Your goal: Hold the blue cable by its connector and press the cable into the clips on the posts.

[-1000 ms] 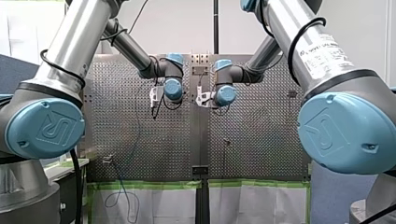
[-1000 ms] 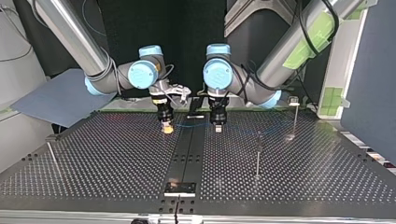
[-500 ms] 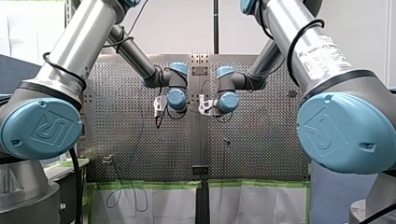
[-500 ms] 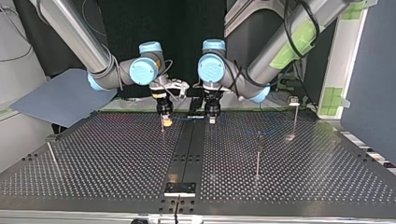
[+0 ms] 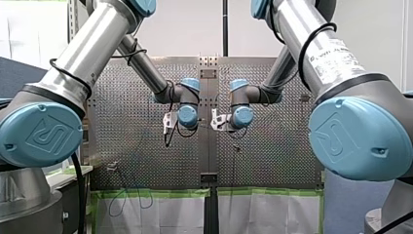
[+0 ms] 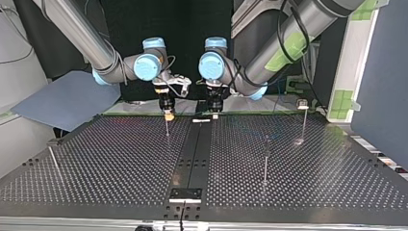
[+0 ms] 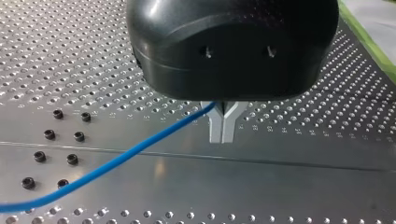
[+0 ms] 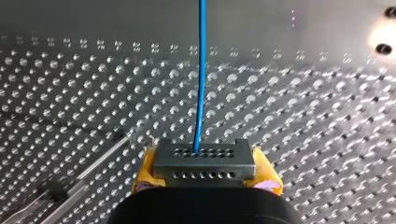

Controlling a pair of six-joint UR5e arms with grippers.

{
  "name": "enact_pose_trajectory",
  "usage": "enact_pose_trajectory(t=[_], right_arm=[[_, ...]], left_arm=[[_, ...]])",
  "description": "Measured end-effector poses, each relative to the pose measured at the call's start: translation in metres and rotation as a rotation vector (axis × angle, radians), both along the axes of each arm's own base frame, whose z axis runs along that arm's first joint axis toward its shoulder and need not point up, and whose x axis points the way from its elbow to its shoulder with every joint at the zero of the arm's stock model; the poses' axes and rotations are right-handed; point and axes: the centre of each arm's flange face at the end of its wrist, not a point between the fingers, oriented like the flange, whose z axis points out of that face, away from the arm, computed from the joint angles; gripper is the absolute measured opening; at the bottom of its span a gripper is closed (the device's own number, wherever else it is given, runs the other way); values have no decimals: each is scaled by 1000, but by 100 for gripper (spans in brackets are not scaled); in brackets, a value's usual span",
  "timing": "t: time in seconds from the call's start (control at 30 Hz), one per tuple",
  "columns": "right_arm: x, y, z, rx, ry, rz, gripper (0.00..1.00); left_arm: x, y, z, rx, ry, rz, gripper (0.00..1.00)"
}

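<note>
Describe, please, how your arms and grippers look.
My left arm and my right arm are silver tubes with pale blue joint caps bearing a UR logo, black cables looped around them; the right carries a white label. The left gripper is rounded black with grey metal fingers; the right gripper has yellow pads.

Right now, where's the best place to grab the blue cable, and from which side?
By its grey connector, the stiff end block. Come from behind, jaws on its short sides, as my right gripper does; the blue cable bends.
</note>
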Motion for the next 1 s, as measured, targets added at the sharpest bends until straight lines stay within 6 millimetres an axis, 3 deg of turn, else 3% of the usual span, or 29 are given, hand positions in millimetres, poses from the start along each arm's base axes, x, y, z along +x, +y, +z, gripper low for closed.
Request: enact_pose_trajectory(t=[0.27, 0.4, 0.6, 1.0], right_arm=[[-19, 3, -28, 9, 11, -35, 0], [-28, 12, -59, 48, 47, -42, 0], [-38, 21, -91, 85, 74, -65, 0], [-56, 10, -98, 81, 66, -125, 0]], left_arm=[[-2, -9, -22, 11, -6, -4, 1], [-3, -15, -39, 16, -4, -10, 1], [-7, -20, -49, 14, -2, -18, 1], [-14, -30, -90, 40, 26, -50, 1]])
